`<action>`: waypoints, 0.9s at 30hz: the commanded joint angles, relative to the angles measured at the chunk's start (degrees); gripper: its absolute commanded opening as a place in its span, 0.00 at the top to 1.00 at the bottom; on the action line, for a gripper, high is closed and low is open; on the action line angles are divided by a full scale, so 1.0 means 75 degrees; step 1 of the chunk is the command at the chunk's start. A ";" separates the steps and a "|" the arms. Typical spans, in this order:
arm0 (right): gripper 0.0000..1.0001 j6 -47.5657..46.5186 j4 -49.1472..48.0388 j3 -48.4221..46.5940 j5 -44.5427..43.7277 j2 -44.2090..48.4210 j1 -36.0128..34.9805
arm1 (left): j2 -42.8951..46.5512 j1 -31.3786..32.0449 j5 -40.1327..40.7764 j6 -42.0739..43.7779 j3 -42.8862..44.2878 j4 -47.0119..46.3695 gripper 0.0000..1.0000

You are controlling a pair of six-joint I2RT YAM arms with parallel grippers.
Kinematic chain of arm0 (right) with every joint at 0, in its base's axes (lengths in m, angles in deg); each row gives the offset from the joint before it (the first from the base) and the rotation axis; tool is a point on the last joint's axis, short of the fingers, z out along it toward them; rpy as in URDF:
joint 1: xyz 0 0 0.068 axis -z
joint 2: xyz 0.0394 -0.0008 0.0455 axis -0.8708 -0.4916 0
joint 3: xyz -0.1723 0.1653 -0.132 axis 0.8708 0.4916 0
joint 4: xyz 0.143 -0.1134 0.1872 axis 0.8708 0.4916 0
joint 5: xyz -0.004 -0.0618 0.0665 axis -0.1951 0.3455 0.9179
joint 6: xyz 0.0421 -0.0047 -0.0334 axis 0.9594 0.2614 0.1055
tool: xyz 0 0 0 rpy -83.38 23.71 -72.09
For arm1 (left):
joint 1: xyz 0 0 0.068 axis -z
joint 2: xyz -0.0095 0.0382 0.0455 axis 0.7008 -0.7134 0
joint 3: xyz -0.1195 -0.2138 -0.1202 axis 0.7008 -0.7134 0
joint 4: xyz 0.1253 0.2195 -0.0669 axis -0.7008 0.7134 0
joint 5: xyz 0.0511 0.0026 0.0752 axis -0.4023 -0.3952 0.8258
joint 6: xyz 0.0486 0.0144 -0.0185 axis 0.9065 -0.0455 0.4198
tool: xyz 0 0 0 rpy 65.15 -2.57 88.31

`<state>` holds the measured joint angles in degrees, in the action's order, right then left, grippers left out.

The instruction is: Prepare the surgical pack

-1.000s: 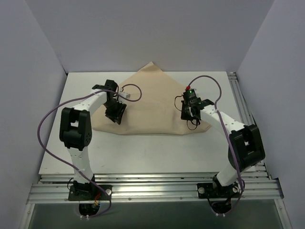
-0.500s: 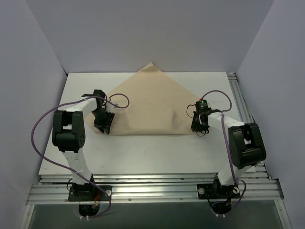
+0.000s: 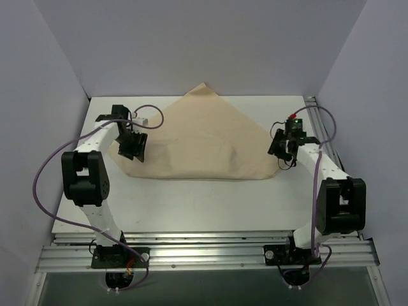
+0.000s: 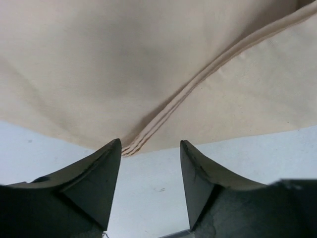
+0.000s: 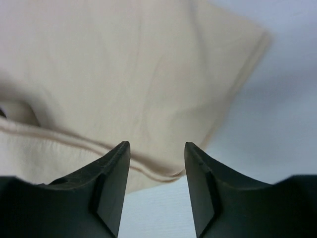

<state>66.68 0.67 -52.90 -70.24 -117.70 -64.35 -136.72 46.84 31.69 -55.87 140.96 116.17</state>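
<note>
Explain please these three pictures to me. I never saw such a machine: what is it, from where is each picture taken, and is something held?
These are two robot arms bolted at the near edge of a white table. The wide picture comes from a fixed camera above and behind them: left arm on the left, right arm on the right. The other two come from small cameras on the wrists; the dark wedges at the bottom are each arm's own fingers. On the table lies one large tan cloth, folded to a rough triangle. The left fingers stand at its left corner, the right fingers at its right corner. Both pairs are apart and clamp nothing, so nothing is held.
</note>
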 commanded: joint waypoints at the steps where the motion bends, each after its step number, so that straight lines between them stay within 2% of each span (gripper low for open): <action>1: 0.53 -0.0310 0.0081 -0.0279 0.0346 0.0117 0.1101 | 0.0767 -0.0873 -0.0480 -0.0277 0.0897 0.0074 0.37; 2: 0.47 -0.0310 -0.0001 -0.0279 0.0405 0.0023 0.1312 | 0.0791 -0.1015 -0.0492 -0.0323 0.0980 0.0062 0.34; 3: 0.35 -0.0310 -0.0199 -0.0291 0.0522 -0.0071 0.1674 | 0.0780 -0.1121 -0.0469 -0.0312 0.1051 0.0062 0.31; 4: 0.32 -0.0287 -0.0306 -0.0279 0.0535 -0.0304 0.1851 | 0.0710 -0.1284 -0.0445 -0.0277 0.1202 0.0097 0.30; 9: 0.32 -0.0181 -0.0927 -0.0314 0.0979 -0.1149 0.2497 | 0.0463 -0.1403 -0.0421 -0.0323 0.1450 0.0296 0.29; 13: 0.40 -0.0158 -0.1197 -0.0057 0.1611 -0.1876 0.2486 | 0.0311 -0.1181 -0.0949 -0.0394 0.1579 0.0402 0.29; 16: 0.48 0.0099 -0.1804 0.0352 0.2184 -0.2168 0.2498 | 0.0148 -0.0690 -0.0961 -0.0347 0.1824 0.0507 0.29; 20: 0.52 0.0486 -0.2531 0.0646 0.2386 -0.2509 0.2509 | -0.0192 0.0119 -0.1066 -0.0359 0.2234 0.0647 0.30; 23: 0.68 0.0662 -0.2907 0.0682 0.2713 -0.2790 0.2510 | -0.0544 0.0670 -0.1067 -0.0347 0.2551 0.0730 0.30; 24: 0.76 0.0802 -0.2990 0.0682 0.2923 -0.2849 0.2521 | -0.0614 0.0787 -0.1043 -0.0336 0.2598 0.0718 0.30; 26: 0.83 0.0908 -0.3165 0.0694 0.3077 -0.2826 0.2533 | -0.0790 0.0975 -0.1101 -0.0370 0.2715 0.0730 0.30; 27: 0.91 0.0955 -0.3201 0.0694 0.3182 -0.2745 0.2521 | -0.0826 0.1011 -0.1159 -0.0382 0.2762 0.0742 0.30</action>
<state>71.97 -25.91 -50.19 -49.15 -136.16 -45.16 -141.68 54.07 24.87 -58.56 158.62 120.15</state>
